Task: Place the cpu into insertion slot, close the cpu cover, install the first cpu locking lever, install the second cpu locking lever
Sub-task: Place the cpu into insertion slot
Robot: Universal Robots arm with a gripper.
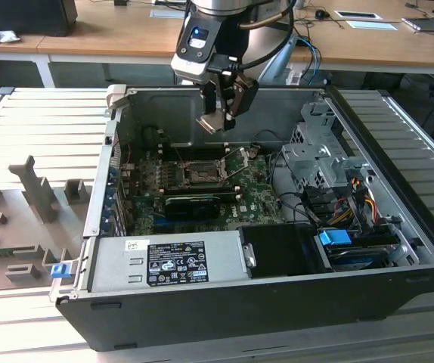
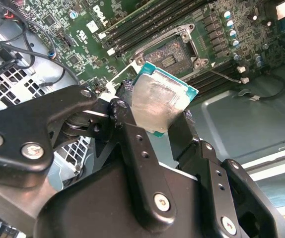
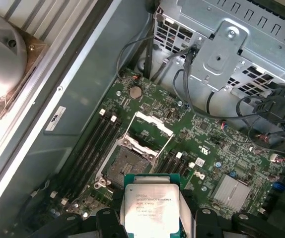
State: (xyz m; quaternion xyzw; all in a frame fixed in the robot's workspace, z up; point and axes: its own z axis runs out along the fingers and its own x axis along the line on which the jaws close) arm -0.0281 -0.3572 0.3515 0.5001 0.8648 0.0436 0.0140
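My gripper [image 1: 218, 121] hangs over the open computer case, shut on the cpu [image 1: 211, 123], a flat square chip with a silvery top. In the second wrist view the cpu [image 2: 160, 106] sits tilted between two black fingers [image 2: 127, 119]. The insertion slot [image 1: 200, 173] lies below on the green motherboard, dark and uncovered. In the first wrist view the cpu [image 3: 150, 208] hovers just beside the insertion slot [image 3: 125, 167], apart from it. The cpu cover [image 3: 153, 123] stands swung up at the slot's right side.
A grey power supply [image 1: 168, 261] fills the case's front. A metal drive cage [image 1: 315, 159] with bundled cables [image 1: 342, 204] stands on the exterior view's right. A long black card [image 1: 194, 203] lies just in front of the slot. Memory slots [image 3: 90, 148] flank the socket.
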